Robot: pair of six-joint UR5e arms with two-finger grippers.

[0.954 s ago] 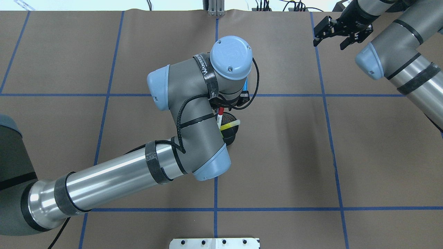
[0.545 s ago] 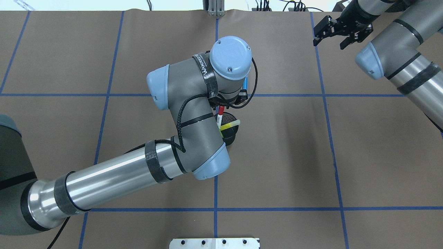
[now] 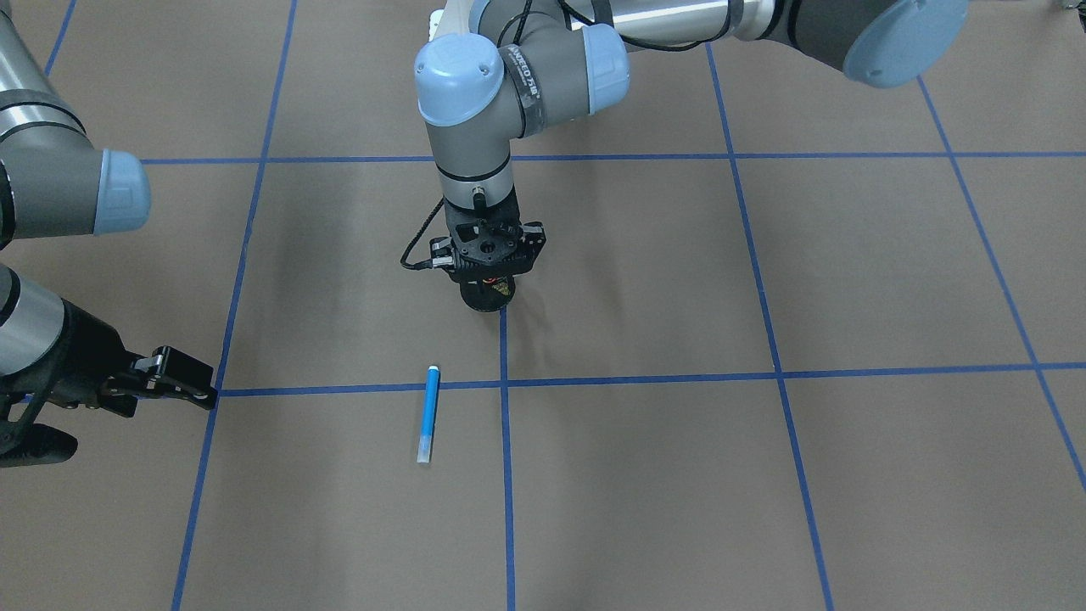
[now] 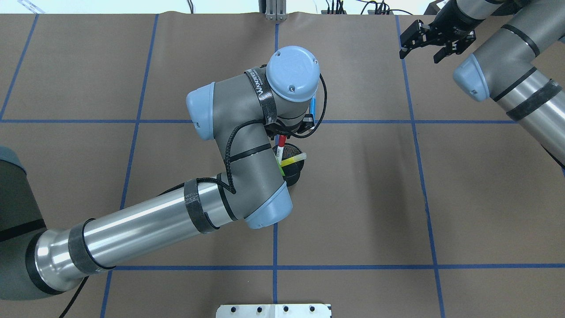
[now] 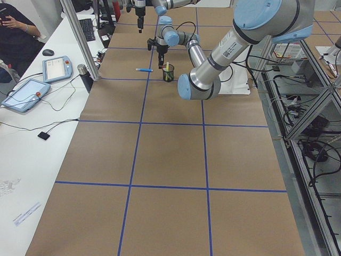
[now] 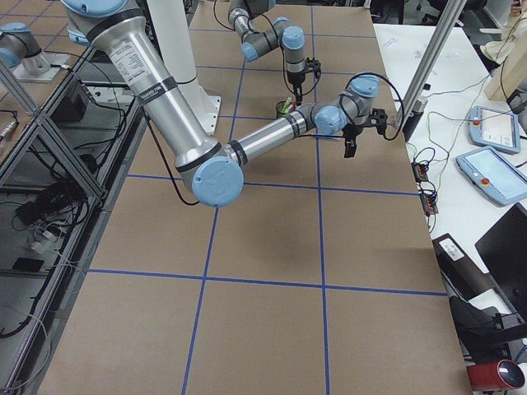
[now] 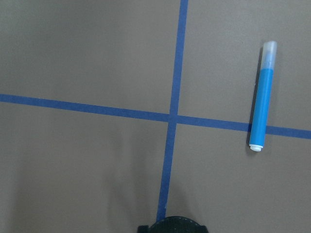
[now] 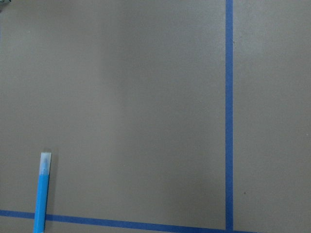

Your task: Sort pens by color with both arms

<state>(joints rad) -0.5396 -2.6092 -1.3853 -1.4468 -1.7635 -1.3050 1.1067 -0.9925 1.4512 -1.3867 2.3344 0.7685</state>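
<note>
The blue pen (image 3: 430, 413) lies flat across a tape line near the mesh cup (image 4: 296, 171); red-capped pen (image 4: 281, 141), yellow pen (image 4: 293, 160) and green pen (image 4: 280, 170) stand inside it; left gripper (image 3: 489, 284) hangs directly above, grip impossible to tell; right gripper (image 4: 419, 57) gapes wide, well apart.

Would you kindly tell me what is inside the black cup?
A red-capped pen, a yellow pen and a green pen stick out of the cup; the left arm covers the rest.
</note>
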